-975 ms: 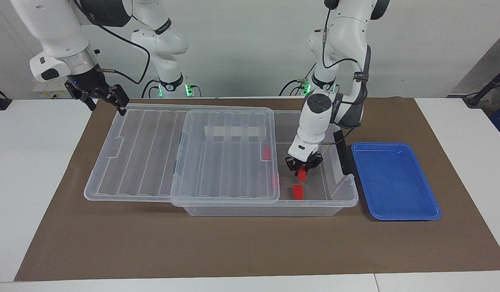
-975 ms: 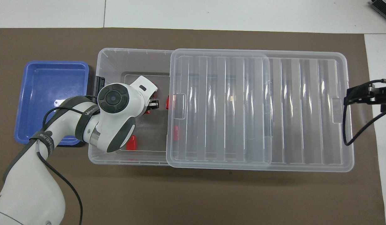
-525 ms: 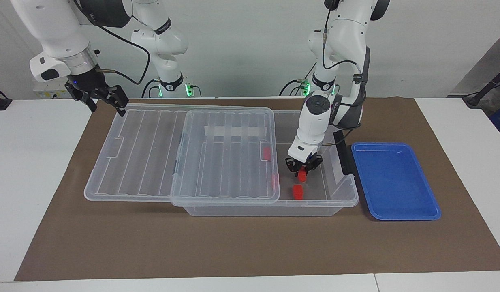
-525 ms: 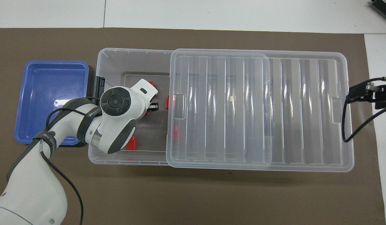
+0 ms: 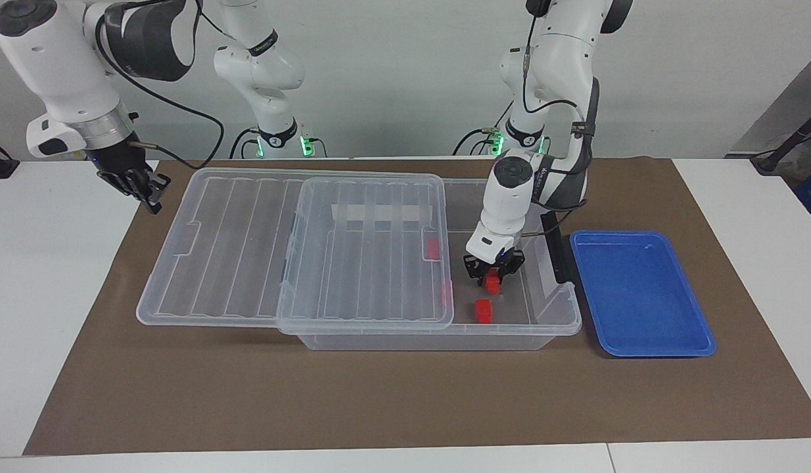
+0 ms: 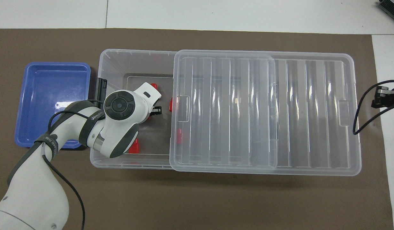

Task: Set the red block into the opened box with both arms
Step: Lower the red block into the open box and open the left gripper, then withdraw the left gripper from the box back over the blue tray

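Note:
The clear box (image 5: 563,322) lies across the mat, and its ribbed lid (image 5: 234,249) is slid toward the right arm's end, leaving the end by the left arm uncovered. My left gripper (image 5: 491,276) is down inside that uncovered end with a red block (image 5: 491,282) at its tip; in the overhead view the wrist hides most of that gripper (image 6: 155,111). Two more red blocks lie on the box floor, and two more (image 5: 433,248) show through the lid. My right gripper (image 5: 142,187) hangs shut and empty over the mat's edge, just off the lid's corner.
A shallow blue tray (image 5: 642,292) sits on the brown mat beside the box, at the left arm's end. A black latch bar (image 5: 555,256) stands on the box's end wall next to the tray. White table surrounds the mat.
My right gripper has shut and drawn away from the lid's corner toward its own end of the table. My left gripper has stayed over the same spot in the box.

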